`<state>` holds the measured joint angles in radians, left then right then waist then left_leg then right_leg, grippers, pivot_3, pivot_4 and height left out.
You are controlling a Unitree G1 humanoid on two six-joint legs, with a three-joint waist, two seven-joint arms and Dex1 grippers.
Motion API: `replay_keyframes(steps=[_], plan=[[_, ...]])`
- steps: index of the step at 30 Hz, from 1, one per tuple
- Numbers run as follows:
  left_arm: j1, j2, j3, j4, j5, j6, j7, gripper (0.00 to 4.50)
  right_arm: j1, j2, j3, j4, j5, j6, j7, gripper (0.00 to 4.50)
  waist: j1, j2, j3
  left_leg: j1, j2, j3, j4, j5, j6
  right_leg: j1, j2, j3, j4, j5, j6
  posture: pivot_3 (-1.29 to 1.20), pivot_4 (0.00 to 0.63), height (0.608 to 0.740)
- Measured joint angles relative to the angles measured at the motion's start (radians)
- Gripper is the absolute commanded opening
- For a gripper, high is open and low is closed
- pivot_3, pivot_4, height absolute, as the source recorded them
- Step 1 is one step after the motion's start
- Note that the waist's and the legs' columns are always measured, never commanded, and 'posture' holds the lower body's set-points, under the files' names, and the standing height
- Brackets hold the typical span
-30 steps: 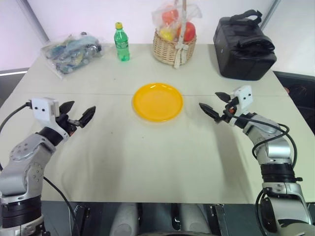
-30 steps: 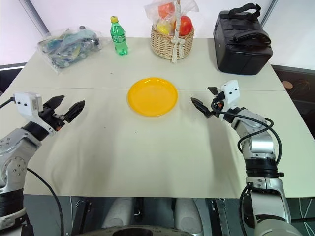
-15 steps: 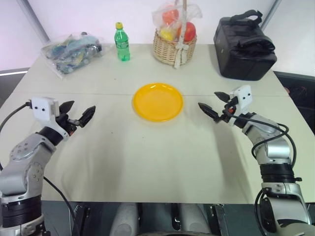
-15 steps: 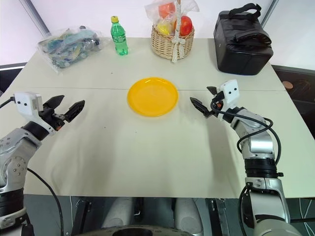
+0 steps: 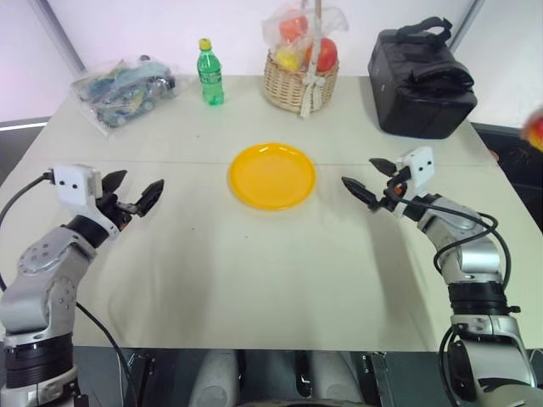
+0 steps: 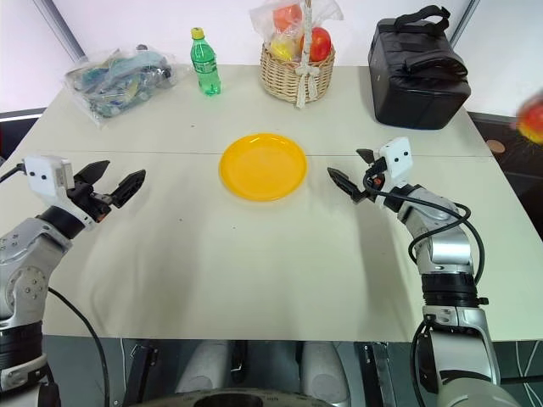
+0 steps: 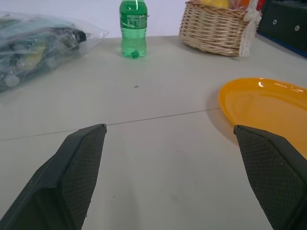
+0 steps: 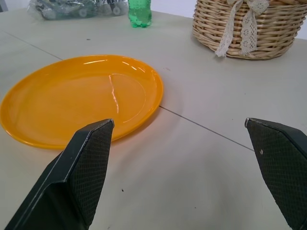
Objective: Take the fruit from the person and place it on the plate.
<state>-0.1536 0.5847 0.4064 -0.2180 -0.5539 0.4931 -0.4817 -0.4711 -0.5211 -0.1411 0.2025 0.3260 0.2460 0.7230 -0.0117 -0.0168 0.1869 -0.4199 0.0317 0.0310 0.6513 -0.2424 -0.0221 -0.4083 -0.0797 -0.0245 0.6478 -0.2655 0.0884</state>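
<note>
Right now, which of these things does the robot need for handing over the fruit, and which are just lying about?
For the job:
- fruit, coming in at the right edge
- plate
- left gripper and right gripper, both open

Lying about:
- wicker basket
- green bottle
- black bag
- plastic bag

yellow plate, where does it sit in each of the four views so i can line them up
Left eye view: the plate lies at the table's middle, between the two claws.
Right eye view: same spot, lying across the seam of the table.
Left wrist view: past the fingers, cut by the picture's edge.
Right wrist view: close up, beyond one finger.
Shared landmark: the wicker basket, behind the plate in every view.
</note>
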Motion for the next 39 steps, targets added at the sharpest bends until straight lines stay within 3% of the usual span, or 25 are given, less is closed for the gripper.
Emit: replay_keyframes(steps=[18,23,28,32,39], plan=[[-0.013,0.000,-0.011,0.021,0.023,-0.004,-0.009,4.45,0.002,0.004,0.000,-0.003,0.000,0.001,-0.018,4.50,0.000,0.000,0.000,0.000,0.000,0.000,0.000,0.000,0.000,0.000,0.000,0.000,0.000,0.000,0.000,0.00,0.150,0.740],[-0.093,0.014,-0.010,0.030,-0.006,0.011,-0.029,4.45,0.002,0.005,0.001,-0.004,0.000,0.002,-0.023,4.50,0.002,0.000,0.000,-0.001,0.000,0.000,0.000,0.000,0.000,0.000,0.000,0.000,0.000,0.000,0.000,0.00,0.150,0.740],[-0.254,0.139,-0.005,0.023,-0.137,0.123,-0.142,4.45,0.004,0.004,0.001,-0.006,0.000,0.005,-0.028,4.50,-0.001,0.000,0.000,-0.001,0.000,0.000,0.000,0.000,0.000,0.000,0.000,0.000,0.000,0.000,0.000,0.00,0.150,0.740],[-0.293,0.245,-0.046,0.017,-0.245,0.230,-0.319,4.45,0.037,-0.004,-0.013,-0.055,0.007,0.032,-0.042,4.50,-0.003,0.000,0.000,0.000,0.000,0.000,-0.001,0.000,0.000,0.000,0.000,0.000,0.000,0.000,0.000,0.00,0.150,0.740],[-0.381,0.274,-0.125,0.094,-0.324,0.321,-0.492,4.45,0.119,-0.040,-0.091,-0.201,-0.003,0.148,-0.188,4.50,0.000,0.000,0.000,0.000,0.000,0.000,0.000,0.000,0.000,0.000,0.000,0.000,0.000,0.000,0.000,0.00,0.150,0.740]])
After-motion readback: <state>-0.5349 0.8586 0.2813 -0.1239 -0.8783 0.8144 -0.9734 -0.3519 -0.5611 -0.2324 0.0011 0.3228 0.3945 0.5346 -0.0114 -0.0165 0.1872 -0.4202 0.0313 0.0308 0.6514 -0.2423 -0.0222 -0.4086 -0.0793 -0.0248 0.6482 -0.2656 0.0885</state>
